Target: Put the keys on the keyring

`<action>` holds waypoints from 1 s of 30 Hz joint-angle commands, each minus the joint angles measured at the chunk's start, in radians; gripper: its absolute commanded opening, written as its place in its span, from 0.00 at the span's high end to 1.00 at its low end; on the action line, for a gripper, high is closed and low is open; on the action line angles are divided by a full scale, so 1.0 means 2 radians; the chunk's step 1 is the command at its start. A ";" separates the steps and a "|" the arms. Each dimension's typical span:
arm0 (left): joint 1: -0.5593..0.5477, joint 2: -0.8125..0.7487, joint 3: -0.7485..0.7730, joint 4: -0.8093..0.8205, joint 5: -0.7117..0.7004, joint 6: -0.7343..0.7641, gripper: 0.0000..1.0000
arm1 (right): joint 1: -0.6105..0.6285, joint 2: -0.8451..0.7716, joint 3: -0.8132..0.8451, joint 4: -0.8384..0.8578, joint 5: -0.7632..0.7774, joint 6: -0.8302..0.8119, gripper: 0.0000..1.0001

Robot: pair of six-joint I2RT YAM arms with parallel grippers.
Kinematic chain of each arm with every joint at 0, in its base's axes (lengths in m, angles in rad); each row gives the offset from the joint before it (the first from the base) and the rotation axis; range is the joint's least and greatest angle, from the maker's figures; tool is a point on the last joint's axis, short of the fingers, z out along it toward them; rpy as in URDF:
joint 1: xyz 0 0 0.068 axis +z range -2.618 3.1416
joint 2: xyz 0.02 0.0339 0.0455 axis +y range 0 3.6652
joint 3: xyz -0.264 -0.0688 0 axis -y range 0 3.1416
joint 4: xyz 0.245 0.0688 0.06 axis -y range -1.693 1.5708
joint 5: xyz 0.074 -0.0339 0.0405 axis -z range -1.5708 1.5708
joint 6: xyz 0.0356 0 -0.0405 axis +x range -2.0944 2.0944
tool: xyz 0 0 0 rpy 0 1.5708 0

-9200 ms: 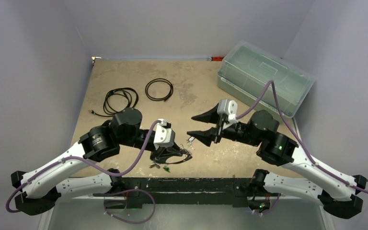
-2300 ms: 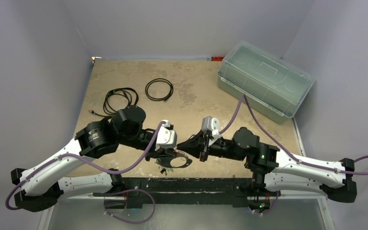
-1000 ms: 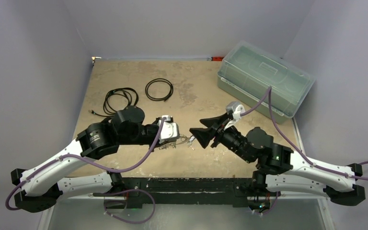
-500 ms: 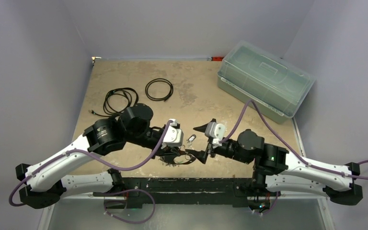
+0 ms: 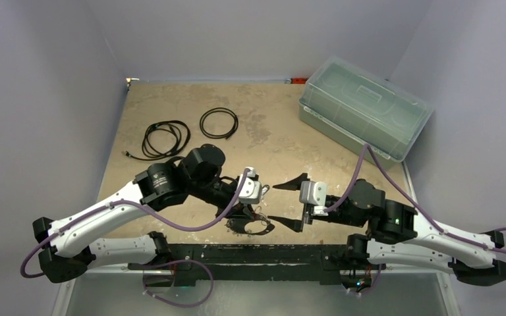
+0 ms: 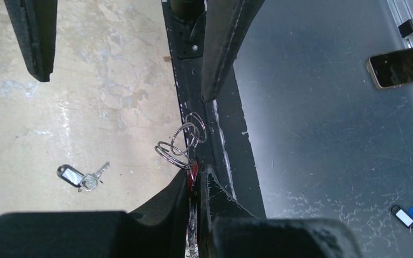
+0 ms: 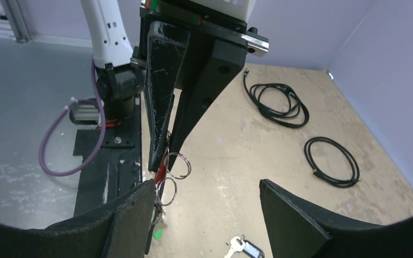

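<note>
My left gripper [image 5: 245, 212] is held high near the table's front edge, shut on a red-headed key [image 6: 193, 171] and the keyring. The keyring's [image 6: 185, 142] silver wire loops stick out past the fingertips. In the right wrist view the same loops [image 7: 176, 164] dangle from the left gripper [image 7: 164, 158]. My right gripper [image 5: 290, 204] faces it from the right, open wide and holding nothing, its left finger [image 7: 129, 220] close beside the loops. A silver key with a black tag [image 6: 80, 176] lies loose on the table. A small green piece [image 7: 156, 234] shows under the loops.
Two black cable coils [image 5: 165, 138] [image 5: 219, 122] lie at the back left. A clear lidded box [image 5: 362, 115] stands at the back right. The black base rail [image 5: 257, 253] runs just in front of the grippers. Off the table lie a phone [image 6: 400, 64] and blue tags [image 6: 411, 215].
The left gripper has moved down a little with the keyring. The right arm has drawn back to the right and its jaws stand wider apart.
</note>
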 commanded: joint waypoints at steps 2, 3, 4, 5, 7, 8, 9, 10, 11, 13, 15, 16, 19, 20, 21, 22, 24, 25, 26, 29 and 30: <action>0.002 0.003 -0.025 0.063 0.033 0.006 1.00 | 0.003 0.008 0.023 -0.029 -0.017 -0.018 0.28; 0.002 0.003 -0.031 0.068 0.036 0.006 1.00 | 0.003 0.010 0.026 -0.035 -0.019 -0.019 0.29; 0.001 0.003 -0.038 0.075 0.042 0.006 1.00 | 0.003 0.012 0.029 -0.040 -0.020 -0.019 0.31; 0.002 0.003 -0.043 0.079 0.047 0.006 1.00 | 0.003 0.015 0.031 -0.044 -0.019 -0.020 0.32; 0.002 0.004 -0.049 0.085 0.058 0.006 1.00 | 0.003 0.018 0.034 -0.049 -0.016 -0.020 0.36; 0.002 0.005 -0.051 0.089 0.062 0.006 1.00 | 0.003 0.021 0.035 -0.050 -0.016 -0.021 0.38; 0.001 0.005 -0.053 0.091 0.066 0.005 1.00 | 0.003 0.023 0.034 -0.051 -0.018 -0.022 0.39; 0.001 0.005 -0.056 0.094 0.068 0.005 1.00 | 0.003 0.025 0.033 -0.049 -0.019 -0.022 0.41; 0.001 0.005 -0.057 0.096 0.069 0.005 1.00 | 0.002 0.028 0.033 -0.047 -0.021 -0.023 0.42; 0.002 0.006 -0.061 0.099 0.077 0.005 1.00 | 0.002 0.034 0.031 -0.042 -0.029 -0.023 0.45; 0.002 0.005 -0.064 0.103 0.082 0.001 1.00 | 0.003 0.041 0.032 -0.040 -0.039 -0.024 0.48; 0.002 0.006 -0.065 0.105 0.082 0.000 1.00 | 0.003 0.044 0.032 -0.039 -0.043 -0.025 0.49; 0.002 0.007 -0.069 0.108 0.086 -0.002 1.00 | 0.003 0.055 0.037 -0.038 -0.050 -0.022 0.51; 0.002 0.007 -0.070 0.109 0.088 -0.003 1.00 | 0.003 0.058 0.038 -0.039 -0.054 -0.020 0.52; 0.002 0.006 -0.071 0.111 0.089 -0.004 1.00 | 0.003 0.060 0.040 -0.038 -0.057 -0.019 0.53; 0.002 0.004 -0.073 0.113 0.090 -0.005 1.00 | 0.003 0.062 0.041 -0.038 -0.061 -0.018 0.54; 0.002 0.001 -0.077 0.116 0.092 -0.007 1.00 | 0.003 0.065 0.042 -0.038 -0.065 -0.017 0.54; 0.002 0.000 -0.078 0.117 0.092 -0.007 1.00 | 0.003 0.067 0.044 -0.039 -0.067 -0.017 0.54; 0.001 -0.001 -0.078 0.117 0.093 -0.008 1.00 | 0.003 0.068 0.043 -0.040 -0.068 -0.017 0.55; 0.002 -0.002 -0.079 0.118 0.095 -0.008 1.00 | 0.003 0.074 0.045 -0.044 -0.074 -0.020 0.59; 0.002 -0.001 -0.079 0.119 0.096 -0.008 1.00 | 0.003 0.076 0.046 -0.046 -0.078 -0.020 0.61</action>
